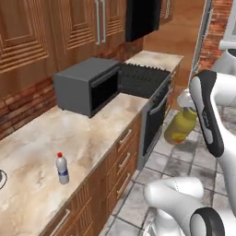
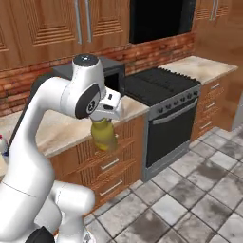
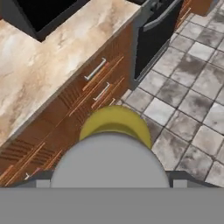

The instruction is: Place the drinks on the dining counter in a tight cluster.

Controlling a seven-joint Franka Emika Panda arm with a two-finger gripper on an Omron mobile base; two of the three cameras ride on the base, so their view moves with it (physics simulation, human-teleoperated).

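Gripping olive-yellow bottle (image 2: pixel 104 135) | hand (image 2: pixel 108 114) | fingertips hidden by cap

gripper (image 2: pixel 105 118): fingertips hidden behind the bottle's top; jaw gap not readable.
olive-yellow bottle (image 1: pixel 180 126): neck partly covered by the arm in the left base view; label blurred, print unreadable; in the hand view the grey cap (image 3: pixel 109 159) masks most of the body.
small bottle (image 1: pixel 61 168): label too small to read; cut by the left edge in the right base view.
microwave (image 1: pixel 85 85): interior dark, contents indiscernible.
dark object (image 1: pixel 2 179): cut by the left edge, unidentifiable.
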